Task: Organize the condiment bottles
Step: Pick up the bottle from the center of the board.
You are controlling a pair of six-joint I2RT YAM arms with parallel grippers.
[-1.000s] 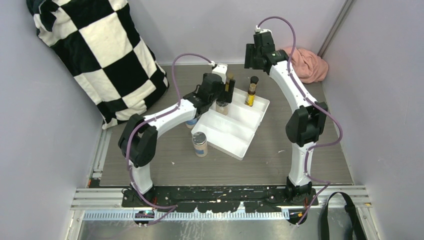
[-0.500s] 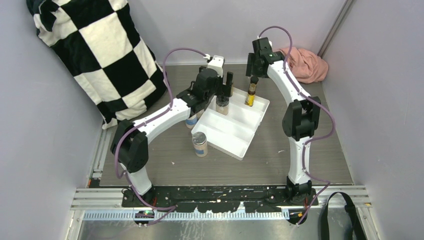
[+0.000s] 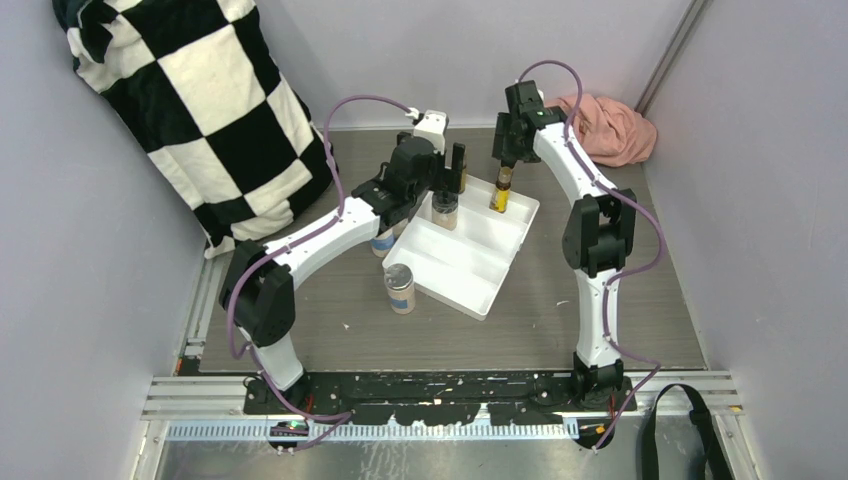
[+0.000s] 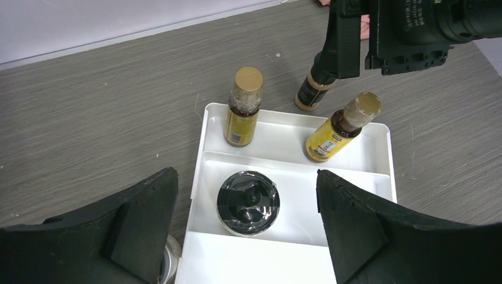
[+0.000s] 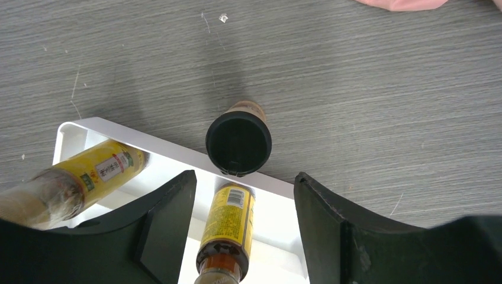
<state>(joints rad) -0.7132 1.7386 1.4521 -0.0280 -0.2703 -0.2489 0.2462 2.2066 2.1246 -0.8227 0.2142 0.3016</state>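
Note:
The white tray (image 3: 480, 270) holds two slim yellow bottles in its far compartment, one at the left (image 4: 243, 106) and one at the right (image 4: 337, 127). A black-lidded jar (image 4: 248, 203) stands in the middle compartment. My left gripper (image 4: 247, 174) is open above that jar, a finger to each side, holding nothing. My right gripper (image 5: 244, 177) is open over the tray's far edge. Below it, a dark-capped bottle (image 5: 238, 144) stands on the table just outside the tray, and a yellow bottle (image 5: 228, 231) shows between the fingers. The grippers also show in the top view, left (image 3: 455, 172) and right (image 3: 505, 152).
A silver-lidded jar (image 3: 400, 288) stands on the table left of the tray. Another jar (image 3: 383, 243) is partly hidden under my left arm. A checkered blanket (image 3: 200, 100) leans at the back left. A pink cloth (image 3: 610, 128) lies at the back right.
My right gripper has come down and forward to the bottles at the tray's far edge. My left arm has risen a little over the black-lidded jar, open throughout.

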